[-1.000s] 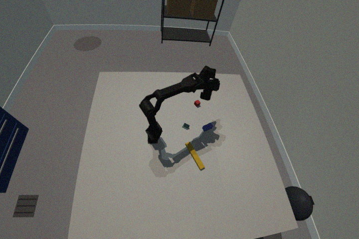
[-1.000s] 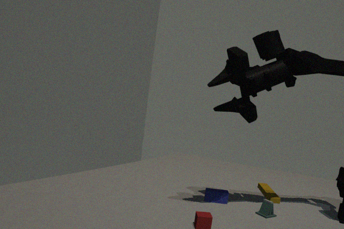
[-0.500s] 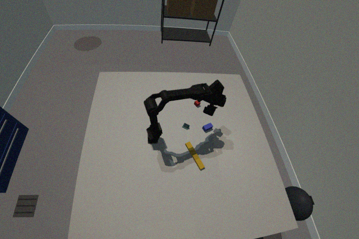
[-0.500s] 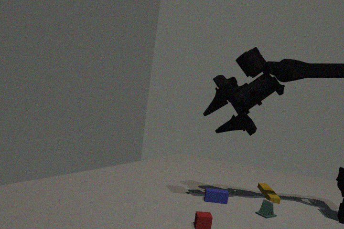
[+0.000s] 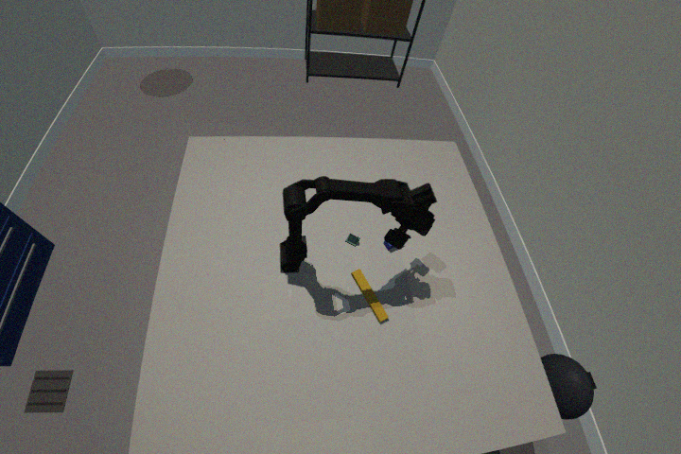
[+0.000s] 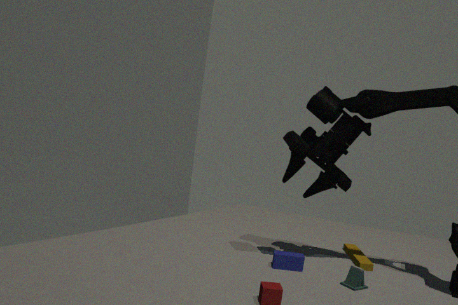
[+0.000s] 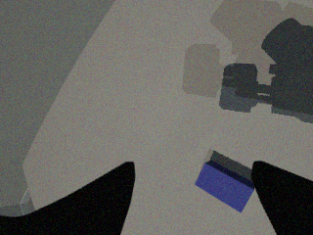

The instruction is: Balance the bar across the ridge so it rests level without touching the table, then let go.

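The yellow bar (image 5: 361,281) (image 6: 362,262) lies flat on the table (image 5: 245,375), with the arm's shadow across its middle. The small green ridge (image 5: 353,239) (image 6: 355,277), on a thin base, stands apart from the bar with nothing on it. My gripper (image 6: 293,189) (image 7: 194,164) is open and empty, high above the table and tilted downward. In the top view it hangs over the blue block's area, away from the bar, and its fingertips are hard to make out.
A blue block (image 5: 388,246) (image 6: 287,261) (image 7: 225,187) lies on the table beneath the gripper. A red block (image 6: 271,293) stands nearer the exterior camera; the top view does not show it. A shelf rack (image 5: 352,65) stands beyond the table.
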You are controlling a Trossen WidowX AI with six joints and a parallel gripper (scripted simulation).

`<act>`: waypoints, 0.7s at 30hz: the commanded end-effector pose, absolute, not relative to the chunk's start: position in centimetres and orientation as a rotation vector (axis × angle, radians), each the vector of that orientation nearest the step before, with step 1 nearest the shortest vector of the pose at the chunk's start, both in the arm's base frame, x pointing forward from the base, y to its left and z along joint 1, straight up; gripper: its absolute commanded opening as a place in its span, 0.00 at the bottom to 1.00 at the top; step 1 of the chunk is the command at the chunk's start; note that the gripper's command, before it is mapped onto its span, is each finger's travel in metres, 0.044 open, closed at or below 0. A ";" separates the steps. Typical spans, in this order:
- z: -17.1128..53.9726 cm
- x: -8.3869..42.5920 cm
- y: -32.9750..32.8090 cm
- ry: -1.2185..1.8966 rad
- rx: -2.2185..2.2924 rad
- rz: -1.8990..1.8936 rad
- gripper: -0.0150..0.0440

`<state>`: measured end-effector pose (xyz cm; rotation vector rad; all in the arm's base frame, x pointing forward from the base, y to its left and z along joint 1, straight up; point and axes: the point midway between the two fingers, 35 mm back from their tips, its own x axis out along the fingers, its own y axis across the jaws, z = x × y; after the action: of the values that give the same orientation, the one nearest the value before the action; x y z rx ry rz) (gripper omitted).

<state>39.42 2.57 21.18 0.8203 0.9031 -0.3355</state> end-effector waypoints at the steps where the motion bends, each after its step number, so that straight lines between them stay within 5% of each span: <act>1: 19.9 39.0 0.3 0.939 0.812 -0.405 0.79; 21: 14.8 33.8 -10.4 1.145 0.832 -0.719 0.79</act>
<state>34.77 -9.10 15.54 0.8316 1.1114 -0.6802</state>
